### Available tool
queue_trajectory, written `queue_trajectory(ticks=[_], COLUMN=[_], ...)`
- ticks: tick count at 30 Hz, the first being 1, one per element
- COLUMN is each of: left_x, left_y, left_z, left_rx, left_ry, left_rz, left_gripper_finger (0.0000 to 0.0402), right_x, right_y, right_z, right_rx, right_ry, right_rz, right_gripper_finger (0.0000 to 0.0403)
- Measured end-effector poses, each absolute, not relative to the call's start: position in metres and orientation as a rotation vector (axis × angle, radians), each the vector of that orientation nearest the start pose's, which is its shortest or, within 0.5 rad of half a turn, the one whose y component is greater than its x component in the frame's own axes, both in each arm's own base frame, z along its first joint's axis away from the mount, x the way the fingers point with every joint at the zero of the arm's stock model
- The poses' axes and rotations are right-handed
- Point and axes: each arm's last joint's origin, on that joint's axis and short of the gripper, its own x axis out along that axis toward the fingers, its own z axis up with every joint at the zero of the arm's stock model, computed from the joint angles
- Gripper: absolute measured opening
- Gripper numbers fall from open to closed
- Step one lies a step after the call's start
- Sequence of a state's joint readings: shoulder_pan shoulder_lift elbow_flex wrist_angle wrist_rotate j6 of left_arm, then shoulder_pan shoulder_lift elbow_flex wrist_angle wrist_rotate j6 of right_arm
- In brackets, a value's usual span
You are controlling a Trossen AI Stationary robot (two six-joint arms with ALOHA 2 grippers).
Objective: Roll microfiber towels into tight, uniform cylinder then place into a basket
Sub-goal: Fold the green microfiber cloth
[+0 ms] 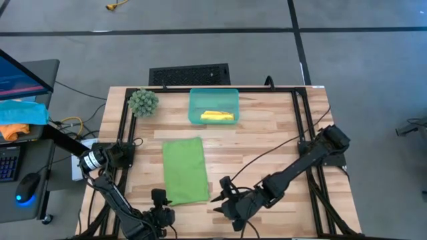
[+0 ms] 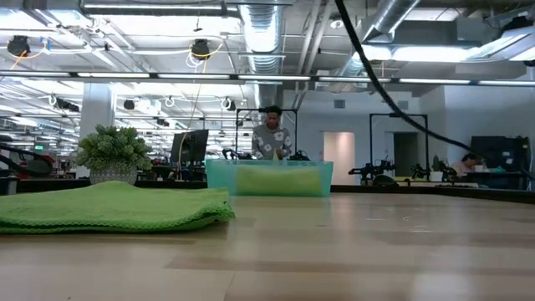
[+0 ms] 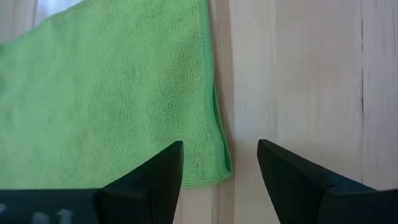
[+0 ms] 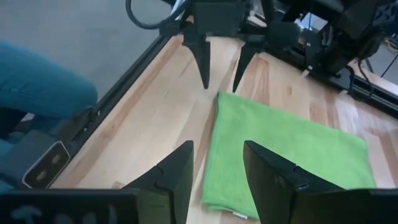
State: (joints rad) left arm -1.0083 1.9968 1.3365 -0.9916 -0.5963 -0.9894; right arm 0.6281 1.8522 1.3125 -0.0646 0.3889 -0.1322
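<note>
The lime green towel [image 1: 185, 170] lies flat on the wooden table, folded into a long strip running from near to far. My left gripper [image 1: 159, 195] stands open at its near left corner [image 3: 217, 168], one finger over the cloth and one over bare wood. My right gripper [image 1: 220, 192] stands open just off the near right corner [image 4: 217, 205]. The left gripper [image 4: 221, 65] also shows in the right wrist view, beyond the far end of that near edge. The yellow towel [image 1: 218, 117], rolled, lies in the teal basket [image 1: 195, 100] at the far middle.
A fuzzy green plant [image 1: 143, 102] stands left of the basket. Black frame rails [image 1: 299, 113] and cables run along the table's edges. A cyan cloth [image 1: 23, 111] lies on a desk off the left side. Bare wood lies between towel and basket. A person [image 2: 272, 138] stands far behind.
</note>
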Motion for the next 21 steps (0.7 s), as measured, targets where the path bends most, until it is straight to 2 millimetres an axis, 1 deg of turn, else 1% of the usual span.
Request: queue_trajectory(ticks=[9, 13, 19, 21], left_x=[0.202, 0.203, 0.203, 0.204], left_y=[-0.288, -0.288, -0.287, -0.287], left_z=[0.150, 0.150, 0.150, 0.150], left_rx=[0.321, 0.320, 0.318, 0.314], left_ry=[1.094, 1.096, 1.097, 1.104], left_rz=[0.258, 0.261, 0.262, 0.263], left_gripper_finger=[0.0201, 0.0201, 0.0201, 0.0201], right_x=[0.338, 0.340, 0.354, 0.356], right_y=[0.228, 0.224, 0.227, 0.226], right_z=[0.211, 0.206, 0.178, 0.171], right_rx=[-0.384, -0.376, -0.376, -0.387], right_ry=[0.449, 0.455, 0.454, 0.469], right_rz=[0.257, 0.244, 0.242, 0.241], right_gripper_finger=[0.0163, 0.0163, 0.0163, 0.0163])
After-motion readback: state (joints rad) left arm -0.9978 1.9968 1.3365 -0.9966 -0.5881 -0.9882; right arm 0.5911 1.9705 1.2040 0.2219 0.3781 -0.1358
